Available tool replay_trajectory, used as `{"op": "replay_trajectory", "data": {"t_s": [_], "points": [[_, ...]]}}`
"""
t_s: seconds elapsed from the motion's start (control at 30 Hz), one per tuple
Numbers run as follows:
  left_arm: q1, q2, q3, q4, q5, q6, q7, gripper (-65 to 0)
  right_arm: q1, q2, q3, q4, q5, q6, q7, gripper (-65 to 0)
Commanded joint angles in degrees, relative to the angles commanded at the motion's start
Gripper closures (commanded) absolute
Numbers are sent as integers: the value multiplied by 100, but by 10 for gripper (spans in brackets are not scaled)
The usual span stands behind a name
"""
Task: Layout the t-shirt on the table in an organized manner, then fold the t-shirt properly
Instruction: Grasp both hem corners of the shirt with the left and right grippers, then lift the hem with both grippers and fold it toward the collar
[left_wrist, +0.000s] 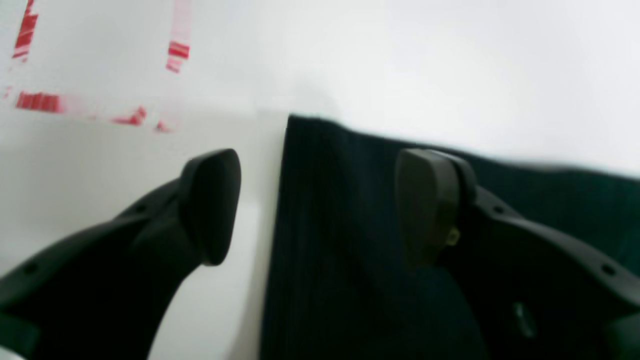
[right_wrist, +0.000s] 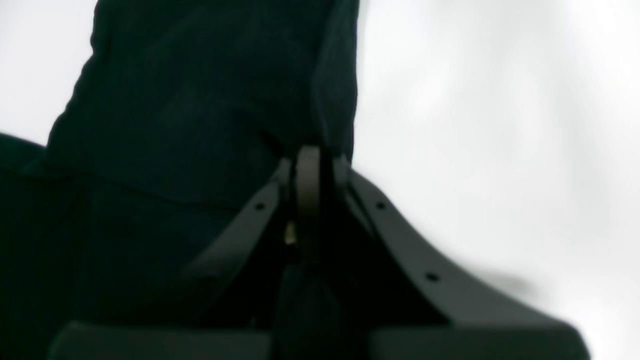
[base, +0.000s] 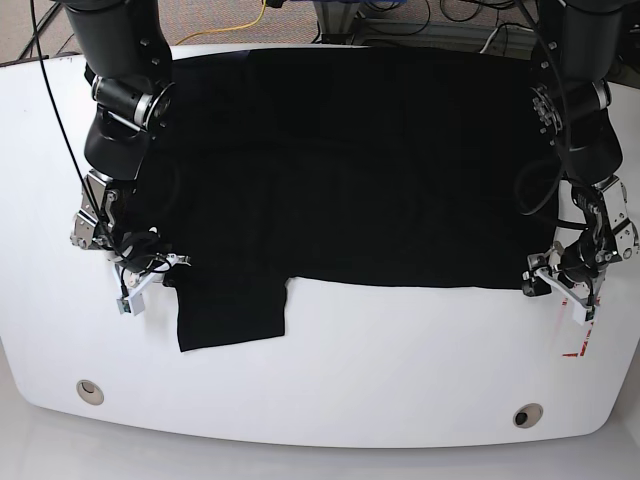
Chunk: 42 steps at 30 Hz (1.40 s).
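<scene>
Two grippers were positioned at opposite edges of the t-shirt (base: 340, 170), which was spread flat across the far half of the table (base: 400, 370), one sleeve projecting toward the near edge. Only the base view showed this overall layout and two grey grommet holes (base: 90, 391). The left gripper (left_wrist: 320, 205) was seen in its wrist view with fingers spread wide, straddling a shirt corner; red tape marks (left_wrist: 37, 101) were visible beside it. The right gripper (right_wrist: 312, 175) was seen in its wrist view pinched together on a fold of the shirt's fabric.
</scene>
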Motion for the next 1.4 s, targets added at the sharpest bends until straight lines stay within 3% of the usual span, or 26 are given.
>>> {"op": "replay_trajectory", "data": {"t_s": [0.47,0.53,0.63,0.67,0.77,0.93,1.13,1.27,1.4], "points": [[-26,255,229,-176,26,0,-18,-433,0,-9,9,0,9,0,0,-2],[-18,255,229,-176,26,0,-18,-382,0,-9,9,9,9,0,0,-2],[-18,264,229,-193,18,0,-9,-235,0,-9,9,9,9,0,0,-2],[26,264,229,-193,9,0,-9,-125,0,0,9,9,9,0,0,-2],[70,264,229,-176,0,-9,-26,-4,0,9,9,9,9,0,0,0],[88,264,211,-167,0,-9,-26,0,0,0,9,185,9,0,-62,0],[97,264,193,123,-9,-18,0,0,0,0,9,703,9,0,-492,0],[167,264,193,624,-18,-26,299,0,0,-9,0,1204,9,0,-870,0],[220,273,193,1037,-18,-281,571,0,0,0,0,1600,9,0,-1108,0]]}}
